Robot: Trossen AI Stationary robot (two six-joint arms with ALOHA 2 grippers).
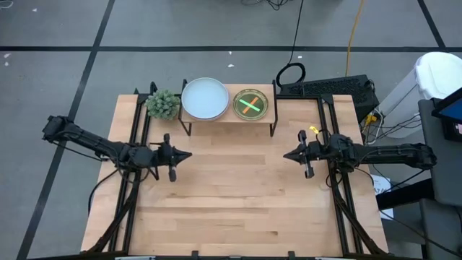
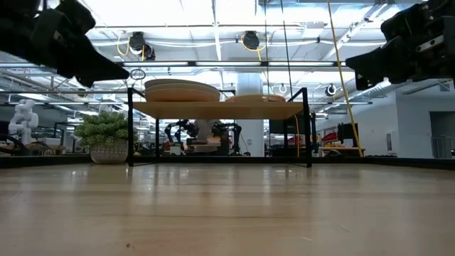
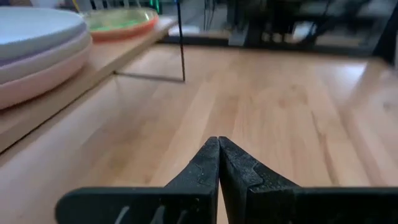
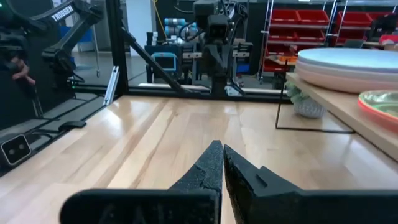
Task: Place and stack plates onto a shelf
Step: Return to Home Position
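Note:
The shelf stands at the table's far edge on thin dark legs. On its left half rests a stack of larger plates, a pale grey-blue one on top, with cream, purple and pink rims showing under it. On its right half rests a stack of smaller translucent plates, green on top. My left gripper hovers shut over the table's left part, pointing right. My right gripper hovers shut over the right part, pointing left. Both hold nothing.
A small potted plant stands left of the shelf. A black keyboard and cables lie at the far right corner. Bare wooden tabletop stretches between the grippers and toward the near edge.

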